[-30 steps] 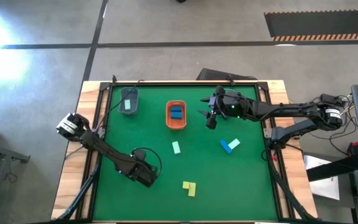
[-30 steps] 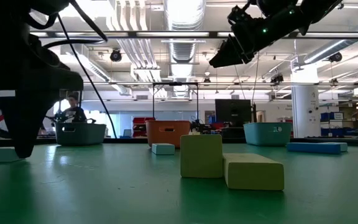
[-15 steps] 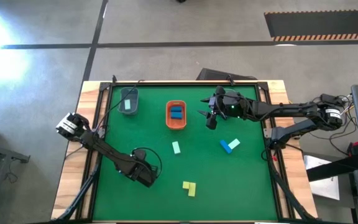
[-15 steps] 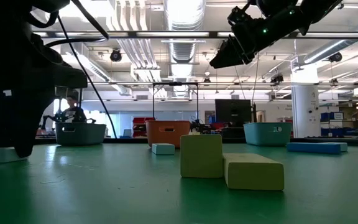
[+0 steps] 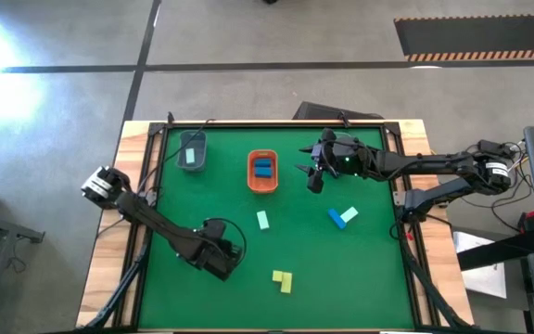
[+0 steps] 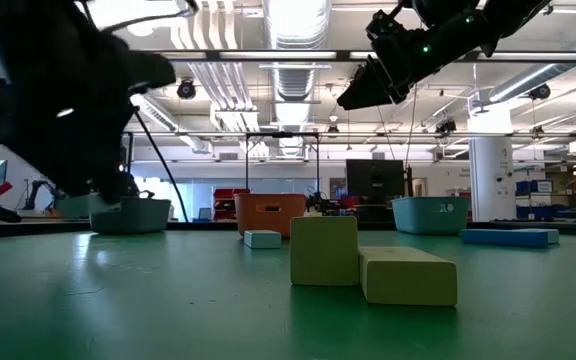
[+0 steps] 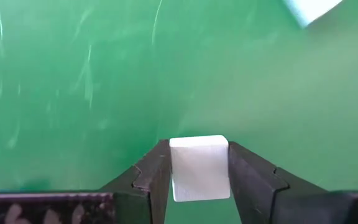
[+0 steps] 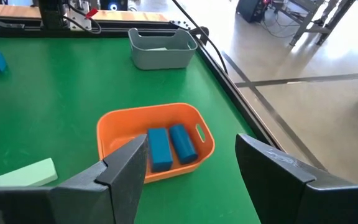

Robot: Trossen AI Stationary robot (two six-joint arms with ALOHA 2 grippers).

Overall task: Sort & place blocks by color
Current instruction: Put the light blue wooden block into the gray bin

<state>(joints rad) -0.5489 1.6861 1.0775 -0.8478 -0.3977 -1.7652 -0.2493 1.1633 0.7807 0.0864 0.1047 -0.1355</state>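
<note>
Your orange tray held two blue blocks; grey tray held a mint one. L gripper was clamped on a mint block, raised off the mat; a sec earlier it sat low w/ jaws wide. R gripper hung apart by the orange tray, unchanged. Yellow pair lay near the front edge.

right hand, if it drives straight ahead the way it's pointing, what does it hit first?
Most likely the orange tray with two blue blocks: it sits right ahead of the open right hand. Depth is unclear, so this is a judgement.
</note>
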